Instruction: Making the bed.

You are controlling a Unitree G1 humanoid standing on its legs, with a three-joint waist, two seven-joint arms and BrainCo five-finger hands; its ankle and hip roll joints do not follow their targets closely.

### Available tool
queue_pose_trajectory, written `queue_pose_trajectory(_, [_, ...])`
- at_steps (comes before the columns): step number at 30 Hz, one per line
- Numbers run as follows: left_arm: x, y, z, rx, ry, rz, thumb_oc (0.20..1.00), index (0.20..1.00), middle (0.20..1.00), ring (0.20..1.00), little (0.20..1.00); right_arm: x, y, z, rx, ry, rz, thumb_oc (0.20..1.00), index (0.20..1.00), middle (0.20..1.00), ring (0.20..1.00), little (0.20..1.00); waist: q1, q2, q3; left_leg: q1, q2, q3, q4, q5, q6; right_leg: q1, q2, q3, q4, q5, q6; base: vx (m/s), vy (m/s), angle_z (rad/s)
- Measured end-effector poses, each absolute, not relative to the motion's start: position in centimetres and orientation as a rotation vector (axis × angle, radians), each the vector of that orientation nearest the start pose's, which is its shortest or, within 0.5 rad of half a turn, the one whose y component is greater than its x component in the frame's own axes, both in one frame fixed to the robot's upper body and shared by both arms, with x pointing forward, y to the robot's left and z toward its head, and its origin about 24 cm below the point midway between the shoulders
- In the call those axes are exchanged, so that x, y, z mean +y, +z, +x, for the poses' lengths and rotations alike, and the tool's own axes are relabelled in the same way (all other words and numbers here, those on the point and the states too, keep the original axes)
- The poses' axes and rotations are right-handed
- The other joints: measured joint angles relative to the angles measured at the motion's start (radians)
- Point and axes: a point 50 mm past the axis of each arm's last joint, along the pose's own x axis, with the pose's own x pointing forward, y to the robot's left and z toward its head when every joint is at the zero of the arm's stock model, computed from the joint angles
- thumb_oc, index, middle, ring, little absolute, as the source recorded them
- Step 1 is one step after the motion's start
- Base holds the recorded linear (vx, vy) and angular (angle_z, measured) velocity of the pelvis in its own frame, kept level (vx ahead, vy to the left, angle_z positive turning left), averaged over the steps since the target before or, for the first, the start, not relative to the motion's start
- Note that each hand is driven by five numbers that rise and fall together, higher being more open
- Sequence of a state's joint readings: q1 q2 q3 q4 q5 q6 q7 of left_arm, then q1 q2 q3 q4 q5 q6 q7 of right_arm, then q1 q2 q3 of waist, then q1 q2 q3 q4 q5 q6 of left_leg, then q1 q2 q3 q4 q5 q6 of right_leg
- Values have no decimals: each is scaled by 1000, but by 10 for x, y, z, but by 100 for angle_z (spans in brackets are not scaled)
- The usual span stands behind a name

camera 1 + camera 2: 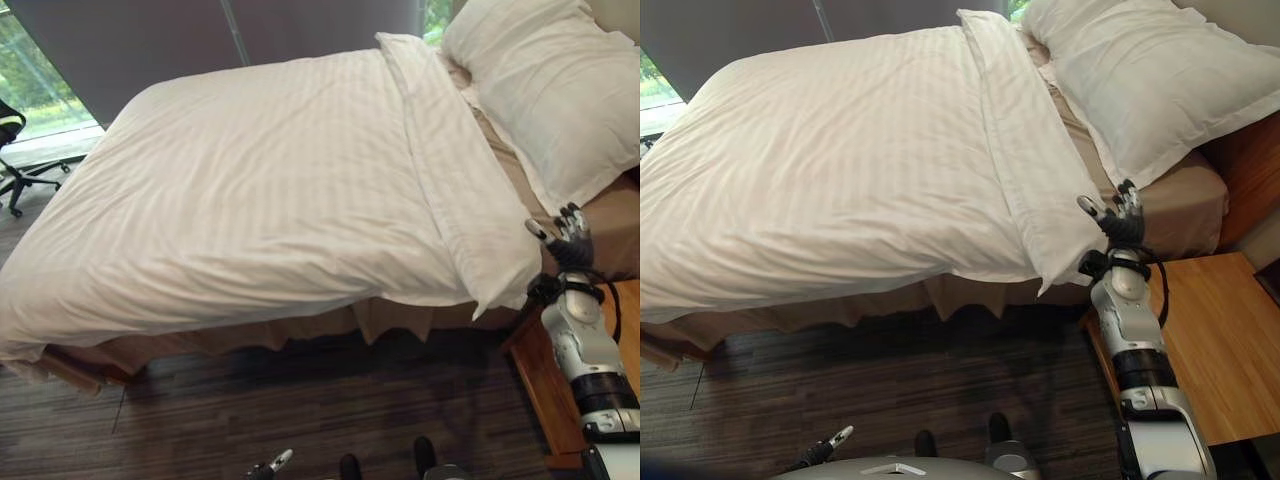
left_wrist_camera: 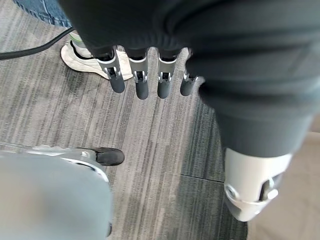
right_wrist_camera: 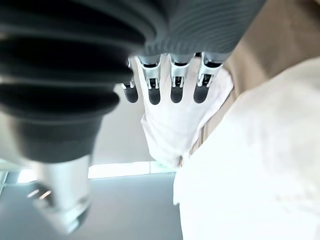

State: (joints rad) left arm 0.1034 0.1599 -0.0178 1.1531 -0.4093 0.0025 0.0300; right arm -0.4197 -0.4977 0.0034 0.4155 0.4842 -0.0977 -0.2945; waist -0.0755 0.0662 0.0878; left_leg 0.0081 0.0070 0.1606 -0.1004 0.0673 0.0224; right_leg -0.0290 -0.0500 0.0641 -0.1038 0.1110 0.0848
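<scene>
A white striped duvet [image 1: 260, 190] covers the bed, its top edge folded back in a band [image 1: 440, 150] below the white pillow [image 1: 550, 90]. The folded band's near corner [image 1: 1060, 260] hangs over the bed's side. My right hand [image 1: 1120, 222] is raised just beside that corner, open, fingers [image 3: 171, 85] straight and holding nothing. The tan sheet [image 1: 612, 228] shows bare behind it. My left hand [image 2: 140, 80] hangs low over the floor, open and empty, and its fingertip [image 1: 277, 461] shows at the lower edge of the left eye view.
A wooden nightstand [image 1: 1225, 340] stands right beside my right arm. An office chair [image 1: 15, 150] sits by the window at the far left. A person's white shoe [image 2: 85, 52] is on the grey striped floor near my left hand.
</scene>
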Motion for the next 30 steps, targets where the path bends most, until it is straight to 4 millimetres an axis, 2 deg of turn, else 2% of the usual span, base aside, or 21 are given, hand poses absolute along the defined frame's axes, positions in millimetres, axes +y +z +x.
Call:
queue_pose_trajectory(1, [213,-169,60,1223,364,-189,1000,1000,1000,1000,1000,-265,110,334,-121,-369,24,200,200,200,200,200,1,1,0,0,0,0,0,0,0,-1,0,0,0,0,0,-5,-37,1])
queue_pose_trajectory(5, [212,-169,60,1227,349,-183,1000,1000,1000,1000,1000,-269,111,345,-90,-389,89,200,200,200,200,200,21,8,-3,-4,1,0,0,-1,0,-4,1,0,0,0,0,-1,-40,0])
queue_pose_trajectory(9, [209,-170,60,1232,319,-170,1000,1000,1000,1000,1000,-274,112,360,-35,-401,233,200,200,200,200,200,28,32,-6,-15,1,-1,0,-4,-2,-15,0,0,0,0,0,16,-27,1])
queue_pose_trajectory(15, [204,-170,62,1231,277,-157,1000,1000,1000,1000,1000,-286,134,374,-27,-411,240,200,200,200,200,200,41,77,-1,-26,2,-6,0,1,-1,-24,2,-6,-1,-3,-2,13,-36,2])
queue_pose_trajectory(18, [199,-169,73,1208,231,-140,1000,1000,1000,1000,1000,-303,154,381,-29,-463,273,200,200,200,200,200,52,108,5,-52,2,-15,0,4,-1,-45,0,-19,-1,-2,-3,23,-48,10])
queue_pose_trajectory(21, [197,-168,76,1197,216,-143,1000,1000,1000,1000,1000,-308,175,386,-53,-464,276,200,200,200,200,200,52,137,10,-64,1,-32,1,12,-4,-52,0,-35,-1,-4,-5,29,-51,15])
queue_pose_trajectory(25, [192,-169,78,1197,175,-136,1000,1000,1000,1000,1000,-305,191,392,-50,-445,250,200,200,200,200,200,57,161,21,-76,6,-38,5,13,-6,-59,4,-44,-2,-6,-9,50,-75,6])
queue_pose_trajectory(30, [190,-168,83,1182,162,-133,1000,1000,1000,1000,1000,-296,207,398,-72,-413,234,200,200,200,200,200,69,170,30,-89,11,-45,6,17,-12,-70,9,-54,-2,-9,-10,11,-58,4])
